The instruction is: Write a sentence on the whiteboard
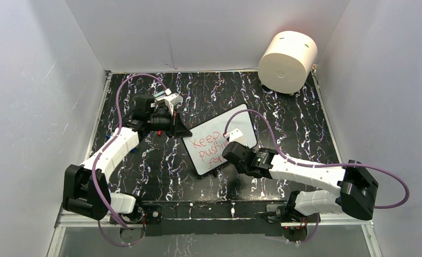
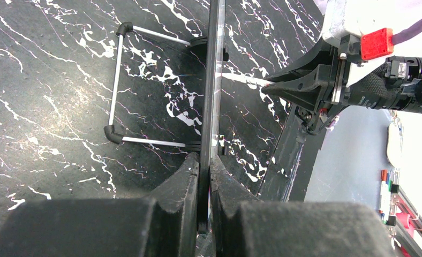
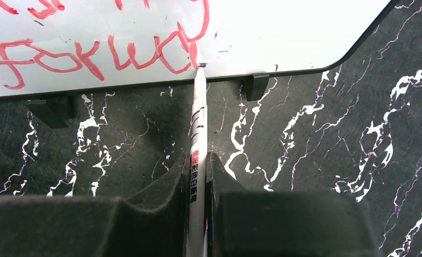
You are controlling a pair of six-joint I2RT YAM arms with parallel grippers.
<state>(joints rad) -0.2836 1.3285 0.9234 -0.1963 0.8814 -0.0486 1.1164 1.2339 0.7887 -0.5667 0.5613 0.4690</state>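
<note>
The whiteboard (image 1: 227, 126) lies tilted on the black marble table, its thin black rim seen edge-on in the left wrist view (image 2: 213, 80). My left gripper (image 1: 186, 133) (image 2: 204, 166) is shut on the board's left rim. The sentence (image 1: 208, 147) (image 3: 91, 53) is in red; "Keep", "pushin" and "forw" are legible, and the last word is not finished yet. My right gripper (image 1: 226, 152) (image 3: 198, 166) is shut on a white marker (image 3: 198, 134). The marker's tip touches the board near its lower edge, at the foot of the red "a" after the "w".
A cream cylinder (image 1: 287, 61) stands at the back right corner. White walls close in the table on three sides. A wire stand (image 2: 115, 85) juts from the board's back. Small black feet (image 3: 257, 85) sit under its lower rim.
</note>
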